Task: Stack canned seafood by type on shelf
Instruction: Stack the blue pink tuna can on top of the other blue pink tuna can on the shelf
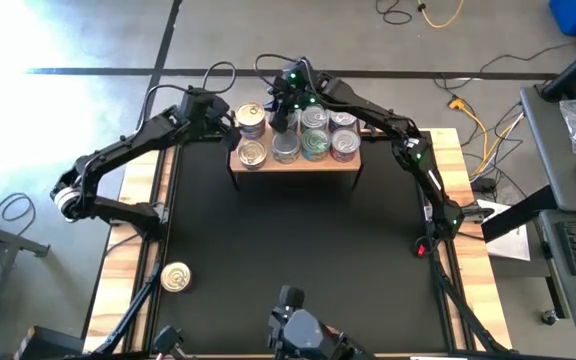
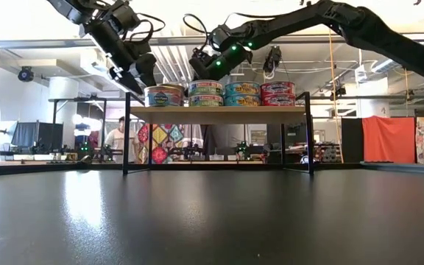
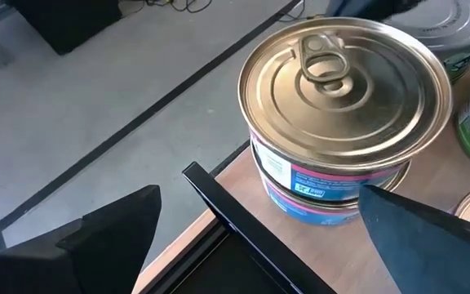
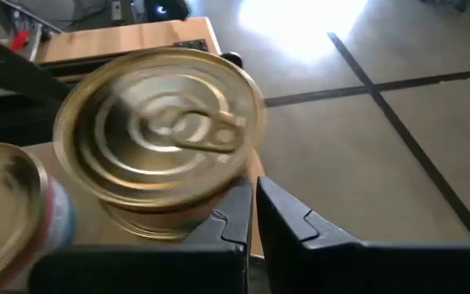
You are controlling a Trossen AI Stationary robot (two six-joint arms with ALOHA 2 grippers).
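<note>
1. Left gripper [image 1: 230, 118], jaws wide, empty, beside the gold-lidded, blue-pink-labelled two-can stack [image 3: 343, 122] at the low light-wood shelf [image 1: 293, 164] corner.
2. Right gripper [image 1: 280, 112], jaws shut, seemingly empty (over shelf's back).
3. One gold tin [image 1: 175, 277] on black tabletop [image 1: 298, 250].

No legible text anywhere. Printing present on the blue and pink label of the stacked tins [image 3: 321, 186] in the left wrist view, but too small and blurred to read. Banded labels on the cans [image 2: 223, 94] along the shelf [image 2: 219, 112] in the low view: lettering visible as marks only, no word, brand or number decipherable.
</note>
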